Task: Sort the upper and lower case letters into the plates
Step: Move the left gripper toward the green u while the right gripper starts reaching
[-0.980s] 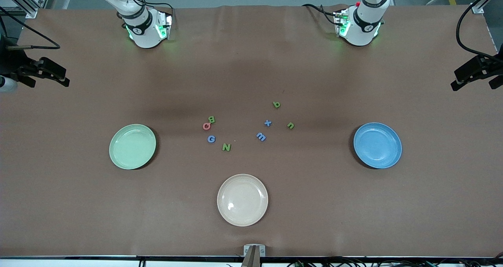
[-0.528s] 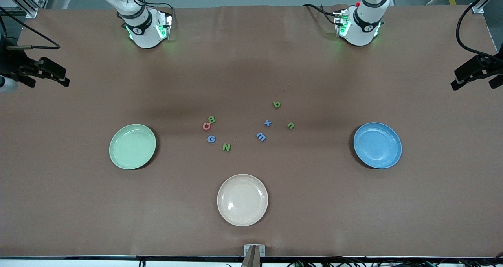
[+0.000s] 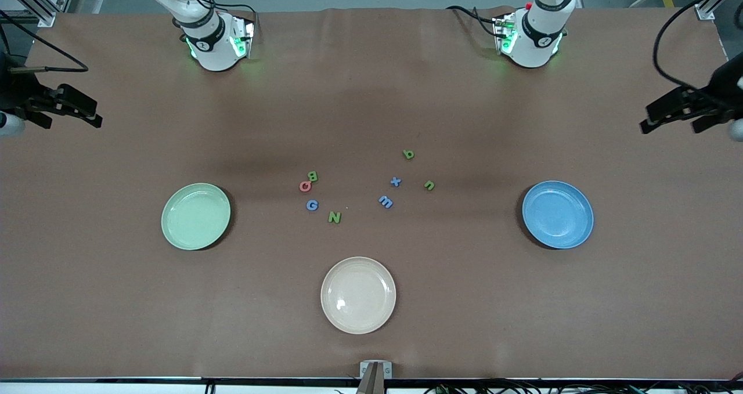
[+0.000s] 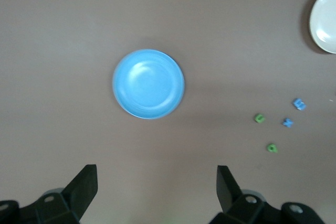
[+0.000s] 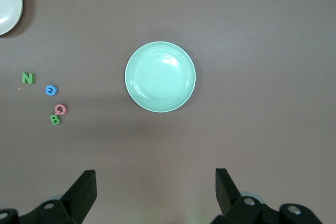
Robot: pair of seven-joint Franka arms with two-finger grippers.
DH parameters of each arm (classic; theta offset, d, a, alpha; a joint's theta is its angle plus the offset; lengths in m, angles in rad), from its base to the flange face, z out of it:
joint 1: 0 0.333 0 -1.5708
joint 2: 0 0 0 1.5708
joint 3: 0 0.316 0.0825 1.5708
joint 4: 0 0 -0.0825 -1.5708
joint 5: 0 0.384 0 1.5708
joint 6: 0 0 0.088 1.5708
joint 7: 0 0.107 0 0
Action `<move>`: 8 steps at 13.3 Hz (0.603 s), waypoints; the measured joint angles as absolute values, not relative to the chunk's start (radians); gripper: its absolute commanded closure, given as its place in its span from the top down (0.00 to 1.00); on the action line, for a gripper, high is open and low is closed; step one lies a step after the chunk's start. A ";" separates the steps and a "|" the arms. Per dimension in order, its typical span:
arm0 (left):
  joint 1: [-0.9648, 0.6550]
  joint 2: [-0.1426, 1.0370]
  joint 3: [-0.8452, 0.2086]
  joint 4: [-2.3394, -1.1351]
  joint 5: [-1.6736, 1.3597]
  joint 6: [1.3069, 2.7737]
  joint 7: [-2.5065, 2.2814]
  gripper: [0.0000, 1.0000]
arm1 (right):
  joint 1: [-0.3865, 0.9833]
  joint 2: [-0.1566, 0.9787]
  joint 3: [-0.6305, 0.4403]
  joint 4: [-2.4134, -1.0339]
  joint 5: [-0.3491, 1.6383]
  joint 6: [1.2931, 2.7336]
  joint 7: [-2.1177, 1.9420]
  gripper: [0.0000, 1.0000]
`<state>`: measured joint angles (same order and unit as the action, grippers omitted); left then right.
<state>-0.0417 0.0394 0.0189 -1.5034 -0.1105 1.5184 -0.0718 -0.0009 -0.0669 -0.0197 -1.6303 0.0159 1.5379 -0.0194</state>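
Three plates: mint green plate (image 3: 195, 216) is sitting mid-frame toward the right arm's end of the table (image 3: 371, 92), blue plate (image 3: 557, 214) toward the left arm's end, white plate between them; all are lying empty.
Letters: B (image 3: 312, 176), G (image 3: 312, 205) and N (image 3: 334, 216) are clustering centre-frame nearer the mint green plate; x (image 3: 396, 181), u (image 3: 429, 185) and m (image 3: 385, 202) nearer the blue plate.
Left hand (image 3: 667, 124): hovering high, spread wide, gripping nothing.
Right hand (image 3: 72, 120): waiting, spread wide, gripping nothing.
Doing it well: the left arm is probably starting for the small letters; u looks the least crowded, so come straight down and pinch across its thin sides.
Change: the left hand is creeping inward from the frame's edge; the right hand and all letters are staying put.
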 measured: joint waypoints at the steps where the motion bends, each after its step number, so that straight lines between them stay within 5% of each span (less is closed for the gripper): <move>1: -0.047 0.059 0.006 -1.509 -0.125 1.519 -0.097 1.00 | -0.001 -0.067 -0.020 -1.619 0.016 1.533 -0.019 1.00; 8: -0.226 0.267 -0.079 -1.527 -0.093 1.646 -0.595 1.00 | -0.007 -0.032 -0.028 -1.608 0.016 1.523 -0.019 1.00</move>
